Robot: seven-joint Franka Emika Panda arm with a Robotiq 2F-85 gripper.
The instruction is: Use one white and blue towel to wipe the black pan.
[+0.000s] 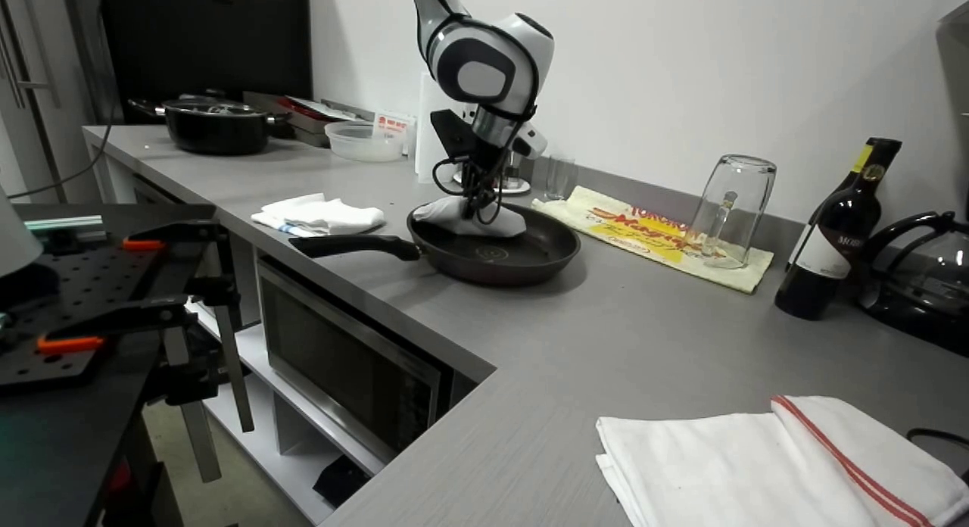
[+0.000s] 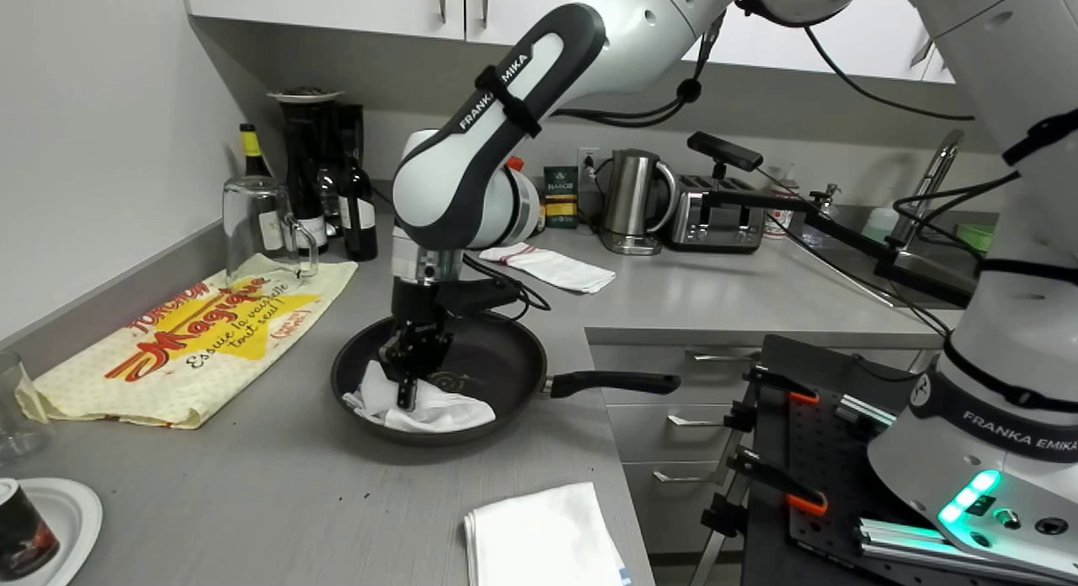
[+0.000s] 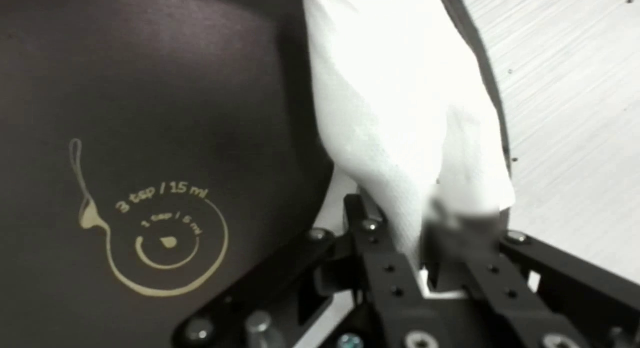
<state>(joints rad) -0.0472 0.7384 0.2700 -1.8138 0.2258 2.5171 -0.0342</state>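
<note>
Wrist view, lower centre: I have the gripper [image 3: 407,228] clenched on a bunched white towel [image 3: 390,113], which lies in the black pan [image 3: 200,113] filling the frame's left. In an exterior view, a folded towel [image 2: 539,535] rests bottom centre; at left, a glass mug [image 2: 257,220] on printed cloth [image 2: 227,333].

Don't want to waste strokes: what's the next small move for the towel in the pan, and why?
I'd probably slide the towel toward the printed markings in the black pan: gripped in the hand, the towel lies bunched along one side, leaving them uncovered.
</note>
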